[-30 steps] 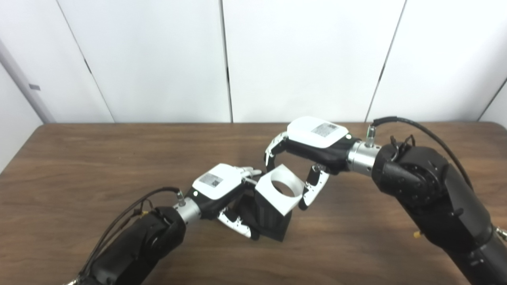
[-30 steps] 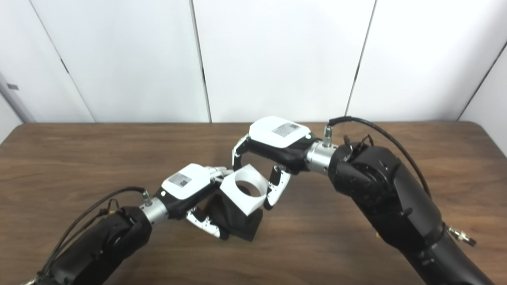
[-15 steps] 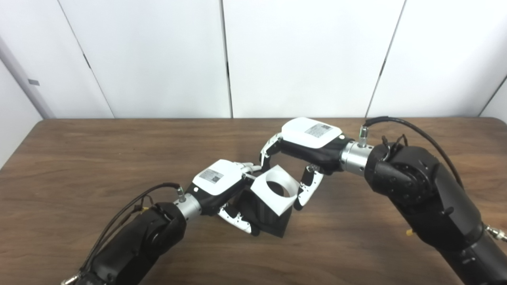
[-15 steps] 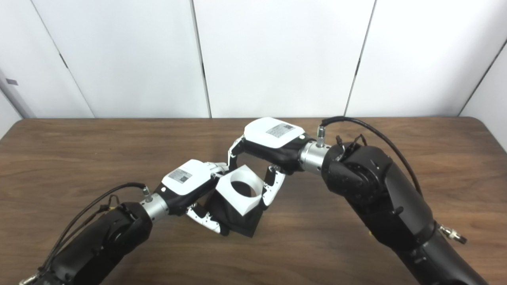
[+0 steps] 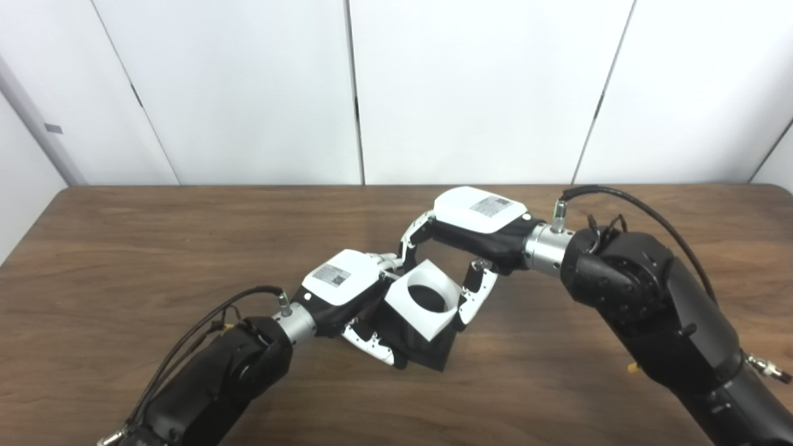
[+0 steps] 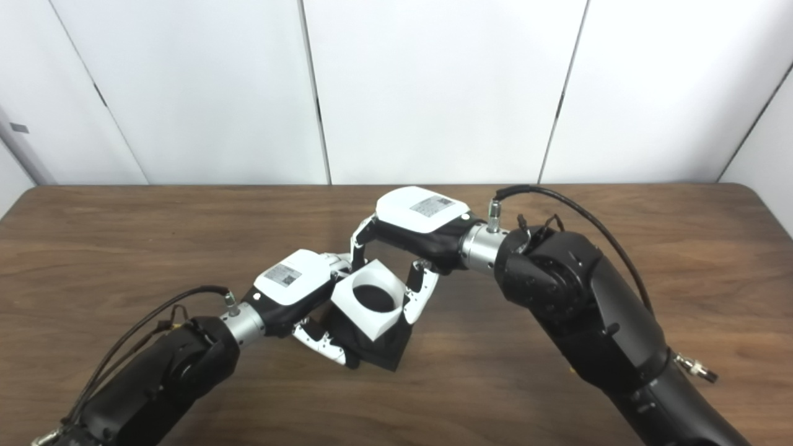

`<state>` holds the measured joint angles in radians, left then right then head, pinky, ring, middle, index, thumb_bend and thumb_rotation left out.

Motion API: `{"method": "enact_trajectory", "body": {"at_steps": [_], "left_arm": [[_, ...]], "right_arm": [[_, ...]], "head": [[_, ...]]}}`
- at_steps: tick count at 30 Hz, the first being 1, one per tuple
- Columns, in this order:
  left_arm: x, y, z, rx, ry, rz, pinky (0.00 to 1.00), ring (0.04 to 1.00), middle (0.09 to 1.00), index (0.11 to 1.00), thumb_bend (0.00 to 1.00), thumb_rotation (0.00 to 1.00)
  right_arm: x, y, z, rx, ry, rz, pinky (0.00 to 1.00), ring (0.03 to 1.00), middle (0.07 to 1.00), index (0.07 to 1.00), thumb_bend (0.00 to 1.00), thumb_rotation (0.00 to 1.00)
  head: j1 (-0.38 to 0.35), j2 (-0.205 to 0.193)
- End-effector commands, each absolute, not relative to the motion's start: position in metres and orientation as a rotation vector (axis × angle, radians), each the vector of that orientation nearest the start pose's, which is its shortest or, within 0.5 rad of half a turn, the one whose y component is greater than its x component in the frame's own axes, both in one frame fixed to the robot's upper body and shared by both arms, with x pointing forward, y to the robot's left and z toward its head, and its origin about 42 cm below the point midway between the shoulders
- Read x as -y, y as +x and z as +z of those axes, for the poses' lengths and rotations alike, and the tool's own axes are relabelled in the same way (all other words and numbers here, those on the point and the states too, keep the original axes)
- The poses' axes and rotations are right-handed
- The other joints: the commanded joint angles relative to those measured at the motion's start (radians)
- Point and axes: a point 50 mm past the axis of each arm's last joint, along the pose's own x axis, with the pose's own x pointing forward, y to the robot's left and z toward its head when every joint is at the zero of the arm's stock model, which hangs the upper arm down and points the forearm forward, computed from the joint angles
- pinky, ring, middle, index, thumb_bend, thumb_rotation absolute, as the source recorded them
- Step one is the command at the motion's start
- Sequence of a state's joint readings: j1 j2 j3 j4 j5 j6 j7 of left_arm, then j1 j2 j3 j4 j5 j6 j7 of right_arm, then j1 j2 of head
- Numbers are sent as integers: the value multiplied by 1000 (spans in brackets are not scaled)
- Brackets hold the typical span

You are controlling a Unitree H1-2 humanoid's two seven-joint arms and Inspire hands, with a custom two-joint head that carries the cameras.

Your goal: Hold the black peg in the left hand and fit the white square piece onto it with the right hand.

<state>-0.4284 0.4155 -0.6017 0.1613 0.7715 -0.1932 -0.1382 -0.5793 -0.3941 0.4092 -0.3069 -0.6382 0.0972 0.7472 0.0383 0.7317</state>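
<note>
My left hand [image 5: 347, 291] is shut on the black peg [image 5: 427, 347], whose square black base rests on the wooden table [image 5: 124, 248]. My right hand [image 5: 474, 229] is shut on the white square piece [image 5: 423, 299], its fingers on the piece's left and right sides. The white piece has a round hole in its top and sits on the top of the black peg, tilted a little. Black shows inside the hole. The peg's upper part is hidden by the white piece. The same things show in the right eye view: white piece [image 6: 370, 298], peg base [image 6: 381, 350].
The brown table runs to white wall panels [image 5: 471, 87] at the back. A black cable [image 5: 626, 201] arches over my right forearm and another [image 5: 204, 316] loops by my left forearm.
My right hand has moved the white piece left and down onto the peg; the hole, white inside before, now shows black. The camera tilted slightly. My left hand has kept still.
</note>
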Motion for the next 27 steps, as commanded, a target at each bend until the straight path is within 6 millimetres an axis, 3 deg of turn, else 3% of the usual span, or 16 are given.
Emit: {"method": "enact_trajectory", "body": {"at_steps": [1, 27], "left_arm": [[-173, 351, 105, 293, 1418, -870, 861, 912, 912, 493, 521, 77], [-172, 349, 108, 277, 1424, -875, 871, 914, 917, 493, 521, 77]], "right_arm": [[147, 367, 311, 501, -1304, 798, 804, 813, 747, 478, 523, 133], [156, 375, 315, 477, -1340, 795, 795, 818, 750, 478, 523, 132]], "head": [[0, 1], [2, 17]]}}
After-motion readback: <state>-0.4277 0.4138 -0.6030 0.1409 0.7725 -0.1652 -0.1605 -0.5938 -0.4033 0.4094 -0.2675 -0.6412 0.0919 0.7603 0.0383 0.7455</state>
